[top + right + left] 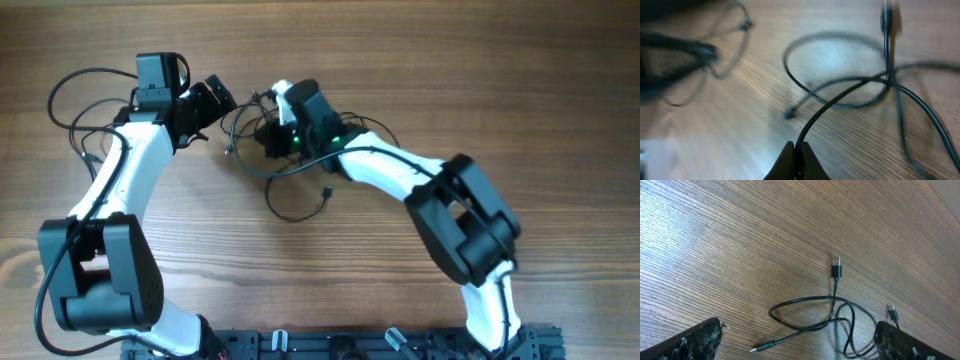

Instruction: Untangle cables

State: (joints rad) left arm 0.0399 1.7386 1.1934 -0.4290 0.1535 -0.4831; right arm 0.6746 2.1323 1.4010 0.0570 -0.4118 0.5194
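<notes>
The cables (252,125) are thin black wires bunched at mid-table, with one loop (295,200) trailing toward the near side. My right gripper (272,135) sits in the bunch. In the right wrist view it (799,157) is shut on one black cable (840,95) that rises from between the fingertips and crosses other loops. My left gripper (212,102) hovers just left of the bunch. Seen from the left wrist, it (800,349) is open wide, with its fingers (695,342) at both lower corners. Between them lie a wire loop (810,312), a USB plug (836,270) and a small plug tip (762,347).
Thicker black arm cables (75,100) loop at the far left behind the left arm. The right arm's elbow (465,215) stands over the table's right half. The arm bases' rail (350,345) runs along the near edge.
</notes>
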